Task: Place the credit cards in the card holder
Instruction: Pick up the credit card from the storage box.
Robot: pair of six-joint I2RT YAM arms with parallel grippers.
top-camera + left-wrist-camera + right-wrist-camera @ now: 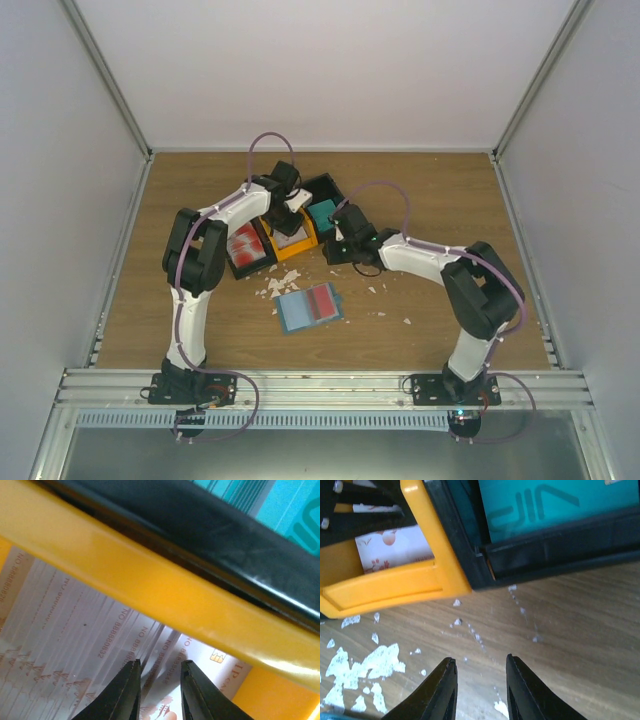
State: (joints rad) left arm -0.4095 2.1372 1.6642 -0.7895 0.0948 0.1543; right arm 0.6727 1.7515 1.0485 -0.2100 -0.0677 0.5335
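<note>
The left fingers [160, 664] are hanging low inside the yellow bin [150, 580], right over a fanned stack of white cards [75, 620] printed with red numbers. They are standing narrow, and card edges are showing in the gap between them. They are not pinching a card. The bin's far rim is crossing the wrist view just beyond them.

The right fingers [480, 659] are hovering above the bare desk [570, 630], just near of the bins. They are parted a little, and nothing is sitting between them. Ahead of them the near corner of the yellow bin is butting against the right black bin [560, 555], which is carrying a teal stack [545, 505]. White scraps [370, 662] are lying scattered on the wood to the left of these fingers.

From above, the three bins are sitting in a row at mid-desk. The left black bin [236, 266] is holding more red-and-white cards. The holder [295, 312] is lying flat on the desk, near of the bins and between the two arms, touched by neither. A red card [322, 301] is showing on its right half.
</note>
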